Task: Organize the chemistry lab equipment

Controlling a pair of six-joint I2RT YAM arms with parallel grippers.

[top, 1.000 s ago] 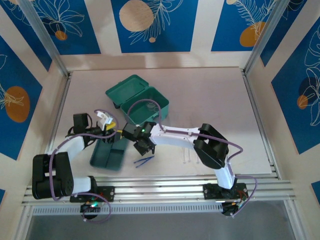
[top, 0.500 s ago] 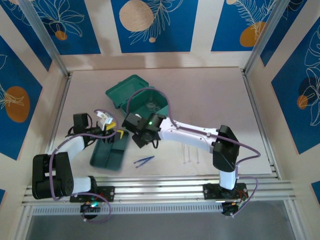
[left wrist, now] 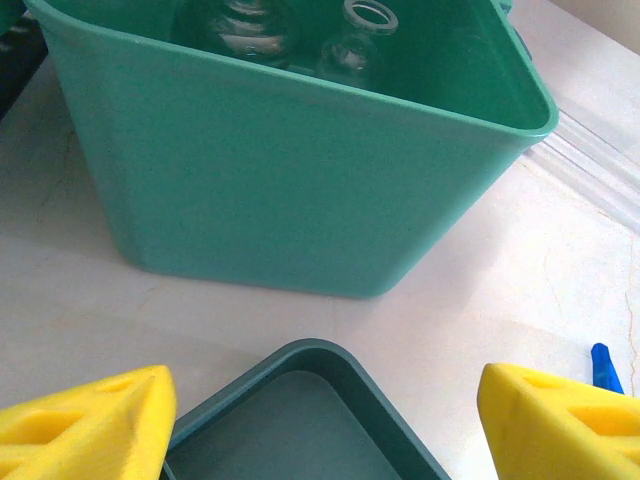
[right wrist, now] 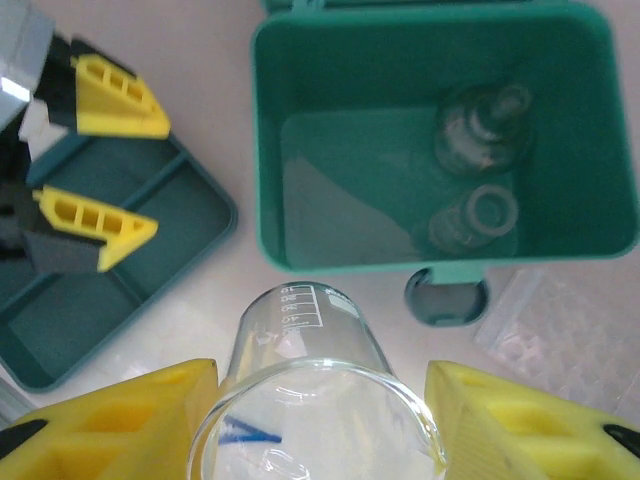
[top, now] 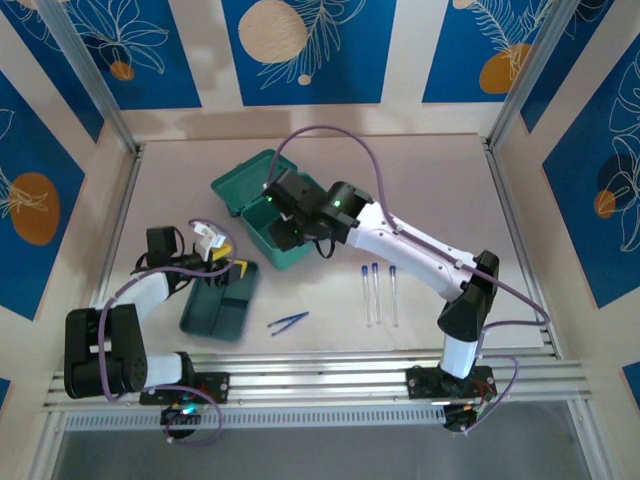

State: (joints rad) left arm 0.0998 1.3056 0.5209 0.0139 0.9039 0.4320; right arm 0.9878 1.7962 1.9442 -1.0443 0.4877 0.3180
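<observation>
While the right arm stretches long across the table, the right gripper (right wrist: 320,440) is clamped on the small clear glass beaker (right wrist: 305,350), which sits between the fingers with its mouth toward the wrist and its base pointing ahead at the near rim of the teal hinged plastic case (right wrist: 340,190). Ahead of these jaws we see two glass vessels (right wrist: 480,130) crowding one side of the case floor, the other side bare. The left gripper (left wrist: 320,420) sits low, jaws apart over a corner of the dark-green divided tray (left wrist: 300,352), the case wall just ahead.
</observation>
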